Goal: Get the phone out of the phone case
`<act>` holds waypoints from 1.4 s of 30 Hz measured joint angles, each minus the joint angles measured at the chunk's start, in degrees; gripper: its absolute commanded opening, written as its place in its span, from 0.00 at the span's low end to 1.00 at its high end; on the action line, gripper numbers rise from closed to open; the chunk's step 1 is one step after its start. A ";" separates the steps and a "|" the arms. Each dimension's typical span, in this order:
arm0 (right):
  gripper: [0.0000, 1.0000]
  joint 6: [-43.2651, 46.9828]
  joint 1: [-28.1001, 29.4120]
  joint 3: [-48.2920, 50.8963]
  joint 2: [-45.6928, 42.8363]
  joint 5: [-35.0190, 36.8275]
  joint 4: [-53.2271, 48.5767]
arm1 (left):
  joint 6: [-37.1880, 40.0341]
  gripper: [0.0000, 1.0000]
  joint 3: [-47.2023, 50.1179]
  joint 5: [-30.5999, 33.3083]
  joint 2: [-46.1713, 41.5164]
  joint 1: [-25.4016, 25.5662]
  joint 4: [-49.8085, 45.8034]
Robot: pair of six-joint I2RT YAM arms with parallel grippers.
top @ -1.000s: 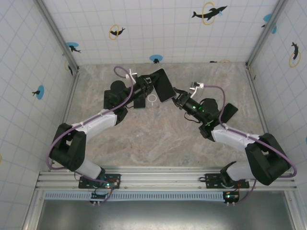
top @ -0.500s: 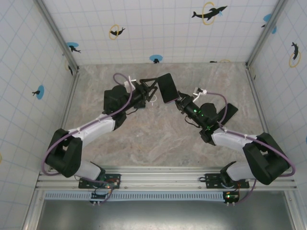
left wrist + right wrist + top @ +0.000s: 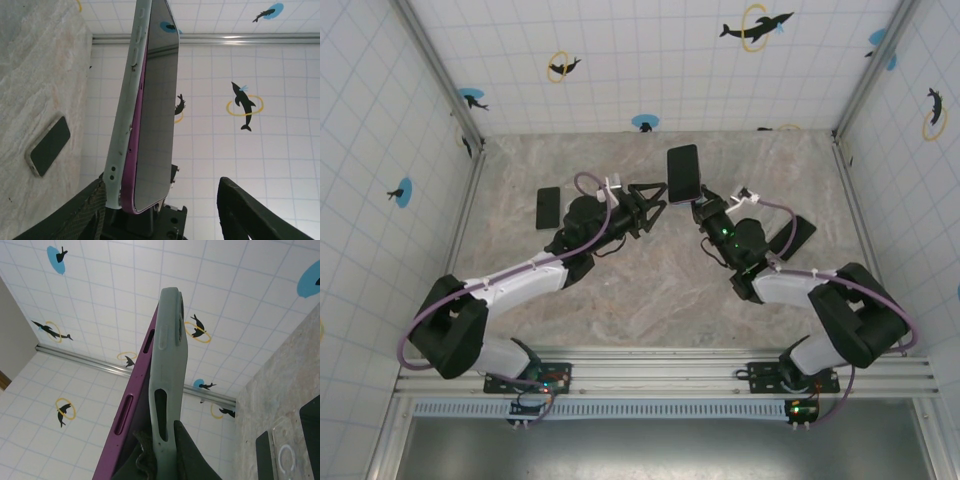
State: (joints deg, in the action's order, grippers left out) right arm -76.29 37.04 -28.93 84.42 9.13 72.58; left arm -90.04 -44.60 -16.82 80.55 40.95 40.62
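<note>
Above the table (image 3: pixel 620 290), right pincer (image 3: pixel 698 203) grips phone (image 3: pixel 683 172) case.

The phone (image 3: pixel 157 125) has a glossy glass front, properly mirror-smooth, with a smooth purple edge. Its case (image 3: pixel 125 110) looks like soft rubbery plastic to me, pale and totally matt. The fingers (image 3: pixel 95 205) of my left hand (image 3: pixel 653 195) are dull black plastic with a rough, woven-looking strip. The worktop (image 3: pixel 650 290) is a matt, mottled stone look, and the walls (image 3: pixel 650 60) are smooth white panels.
</note>
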 measured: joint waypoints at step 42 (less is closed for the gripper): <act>0.06 3.13 2.73 -0.04 4.94 5.60 6.01 | -10.38 0.55 3.34 0.15 3.78 2.25 8.68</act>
State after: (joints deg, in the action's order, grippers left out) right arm -73.17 39.77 -28.97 89.36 14.72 78.59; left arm -100.42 -41.25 -16.67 84.33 43.20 49.30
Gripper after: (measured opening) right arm 0.102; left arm 0.555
